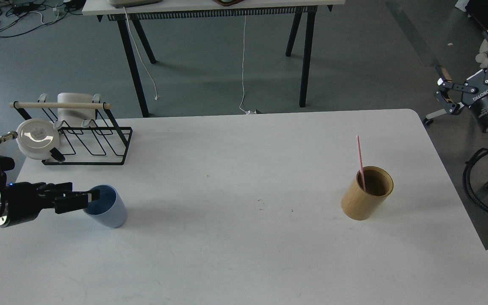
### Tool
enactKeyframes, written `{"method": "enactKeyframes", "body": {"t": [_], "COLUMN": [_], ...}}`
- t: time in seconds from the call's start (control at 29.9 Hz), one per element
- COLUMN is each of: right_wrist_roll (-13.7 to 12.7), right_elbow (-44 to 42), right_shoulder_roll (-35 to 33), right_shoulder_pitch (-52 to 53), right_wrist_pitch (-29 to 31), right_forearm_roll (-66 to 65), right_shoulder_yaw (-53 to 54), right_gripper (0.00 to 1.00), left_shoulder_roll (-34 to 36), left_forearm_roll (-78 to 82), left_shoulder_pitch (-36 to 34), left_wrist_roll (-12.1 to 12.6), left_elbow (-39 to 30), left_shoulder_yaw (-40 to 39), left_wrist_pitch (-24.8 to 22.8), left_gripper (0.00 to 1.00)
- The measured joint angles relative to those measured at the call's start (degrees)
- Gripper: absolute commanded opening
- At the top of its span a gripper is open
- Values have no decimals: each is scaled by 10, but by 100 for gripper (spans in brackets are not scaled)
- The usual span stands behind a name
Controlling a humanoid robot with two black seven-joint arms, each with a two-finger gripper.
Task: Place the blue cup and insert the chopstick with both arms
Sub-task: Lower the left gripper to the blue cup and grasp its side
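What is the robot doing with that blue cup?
The left gripper is at the rim of the blue cup, which stands on the white table. One finger seems to reach over the rim, but the gripper is open, not pinching the cup's wall. The pink chopstick stands in the tan holder on the right side. The right gripper is open, off past the table's right edge, holding nothing.

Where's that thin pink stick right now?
In the head view, the pink stick stands inside the tan holder on the table's right side, far from the blue cup.
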Motion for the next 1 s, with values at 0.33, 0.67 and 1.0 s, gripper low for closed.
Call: {"method": "enactKeyframes", "body": {"t": [0.33, 0.67, 1.0], "right_wrist_roll": [0, 1, 1], "right_elbow": [0, -1, -1], "right_shoulder_roll": [0, 0, 0], "right_shoulder_pitch": [-4, -4, -9], "right_wrist_pitch": [0, 0, 0], "right_forearm_roll": [0, 0, 0], "right_shoulder_yaw": [1, 1, 4], "right_gripper": [99, 99, 99], "left_shoulder_roll": [-28, -33, -34], "left_forearm_roll": [0, 0, 15], "left_shoulder_pitch": [1, 4, 18], "left_wrist_roll": [0, 0, 0], "left_elbow": [40, 45, 45], "left_shoulder_yaw": [8, 12, 13], "left_wrist_pitch": [18, 26, 63], "left_gripper": [100, 98, 80]}}
